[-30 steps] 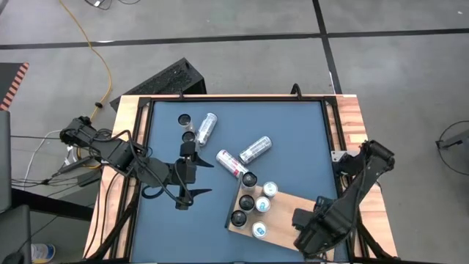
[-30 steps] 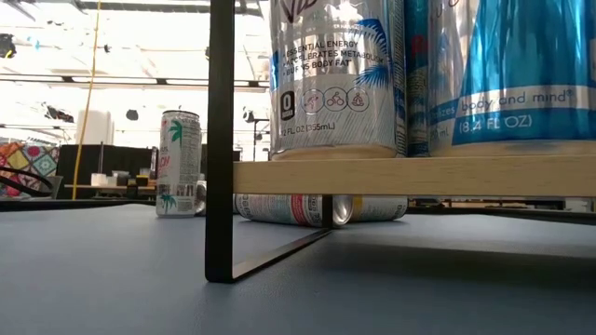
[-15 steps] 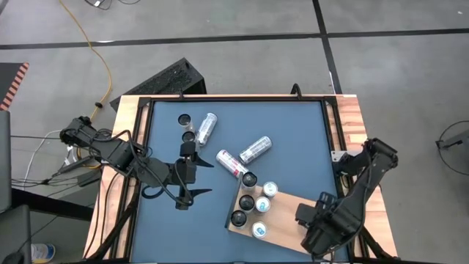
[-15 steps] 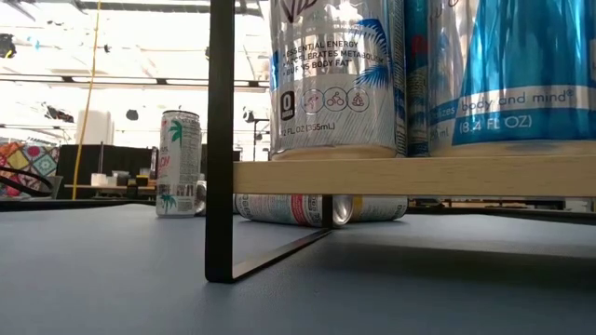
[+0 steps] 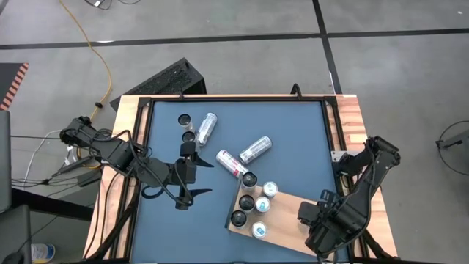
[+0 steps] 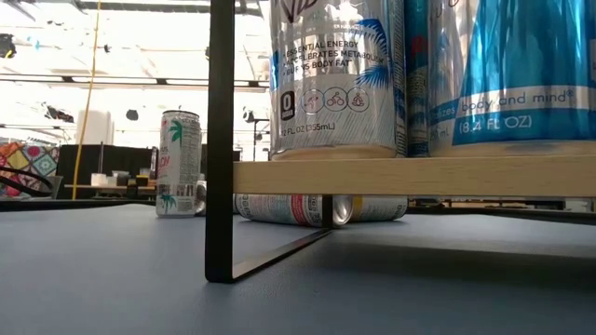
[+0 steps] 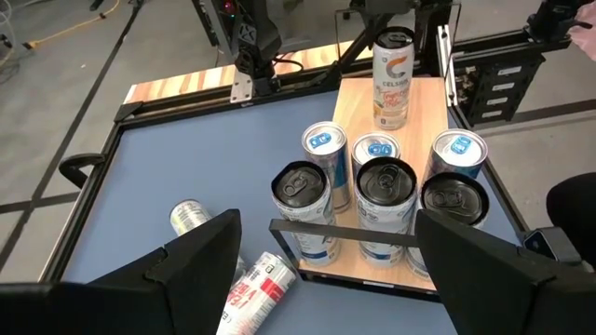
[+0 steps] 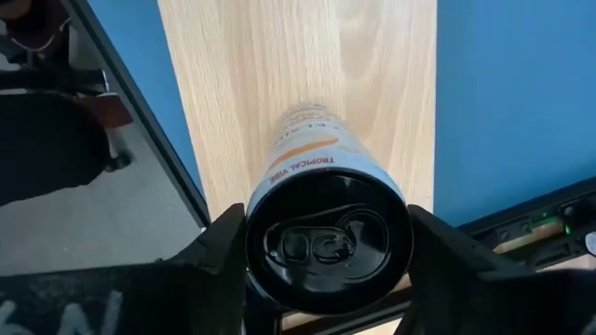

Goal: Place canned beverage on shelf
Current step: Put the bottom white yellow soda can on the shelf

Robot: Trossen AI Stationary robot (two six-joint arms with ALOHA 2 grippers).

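A white Celsius can [image 7: 393, 79] stands upright on the far right end of the light-brown wooden shelf [image 5: 284, 209]. My right gripper [image 8: 328, 233] is over it, part shut. Its fingers [image 8: 228, 244] stand on either side of the can's dark top [image 8: 326, 244], touching it. In the high view my right arm [image 5: 322, 224] hides this can. Several more cans [image 5: 253, 204] stand on the shelf's left end. My left gripper [image 5: 199, 178] is open and empty over the tabletop, left of the shelf.
Three cans lie on the blue tabletop: one at the far left [image 5: 207, 126], one mid-table [image 5: 255, 149], one by the shelf's corner [image 5: 230, 163]. A dark-topped can [image 5: 183, 119] stands at the far left. The shelf's black metal leg [image 6: 220, 140] stands on the tabletop.
My right arm has shifted a little. The cans and the shelf have kept still.
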